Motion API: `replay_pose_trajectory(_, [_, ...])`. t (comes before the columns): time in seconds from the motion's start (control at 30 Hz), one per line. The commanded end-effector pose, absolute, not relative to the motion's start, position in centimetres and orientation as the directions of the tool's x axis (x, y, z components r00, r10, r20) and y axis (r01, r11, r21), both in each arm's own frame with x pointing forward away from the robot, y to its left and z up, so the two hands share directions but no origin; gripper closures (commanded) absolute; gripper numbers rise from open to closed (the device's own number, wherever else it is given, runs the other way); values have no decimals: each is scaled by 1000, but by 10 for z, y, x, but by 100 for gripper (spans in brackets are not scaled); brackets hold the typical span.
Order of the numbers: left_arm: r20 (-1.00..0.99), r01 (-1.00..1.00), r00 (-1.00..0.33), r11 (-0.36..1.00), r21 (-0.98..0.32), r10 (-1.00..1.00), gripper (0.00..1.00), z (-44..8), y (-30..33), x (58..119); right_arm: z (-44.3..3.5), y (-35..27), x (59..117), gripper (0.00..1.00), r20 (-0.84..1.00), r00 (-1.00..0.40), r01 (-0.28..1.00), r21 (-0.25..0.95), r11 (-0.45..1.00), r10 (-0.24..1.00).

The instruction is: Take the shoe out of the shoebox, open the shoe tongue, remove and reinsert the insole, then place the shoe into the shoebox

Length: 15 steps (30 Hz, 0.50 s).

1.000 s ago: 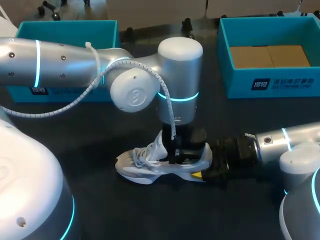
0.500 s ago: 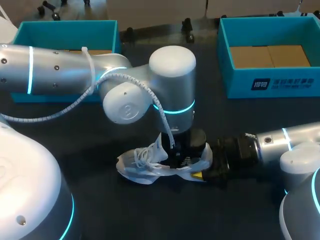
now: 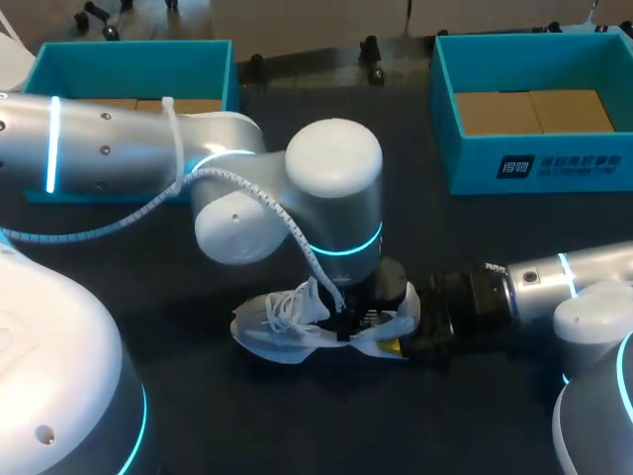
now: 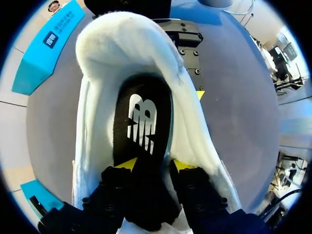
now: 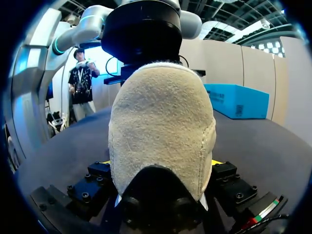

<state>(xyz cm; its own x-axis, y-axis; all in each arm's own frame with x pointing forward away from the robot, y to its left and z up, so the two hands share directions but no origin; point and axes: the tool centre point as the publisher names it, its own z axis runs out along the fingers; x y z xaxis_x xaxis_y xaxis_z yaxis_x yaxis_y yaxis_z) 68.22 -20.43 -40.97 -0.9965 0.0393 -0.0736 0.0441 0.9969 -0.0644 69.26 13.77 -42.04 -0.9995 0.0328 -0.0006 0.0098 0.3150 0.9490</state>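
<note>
Right gripper (image 5: 161,163) clamps the shoe (image 3: 287,327) by its heel, pinning it on the table (image 3: 198,416), so the left gripper (image 4: 155,165) can work the insole (image 4: 141,122), though whether that one is gripping, I cannot tell.

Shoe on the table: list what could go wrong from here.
1. The right pincer grips only the heel of the shoe; a push or pull from above could twist it loose.
2. The left pincer sits deep in the shoe opening over the black insole, with the collar close on both sides; the insole may buckle or catch.
3. The loose laces lie beside the left pincer and could snag.
</note>
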Motion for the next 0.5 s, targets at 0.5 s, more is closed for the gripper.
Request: replay_pose_trajectory(0.5, [-128, 15, -992, 1000, -12, 14, 63, -420, -208, 712, -418, 140, 691, 100, 1, -1000, 11, 948, 319, 31])
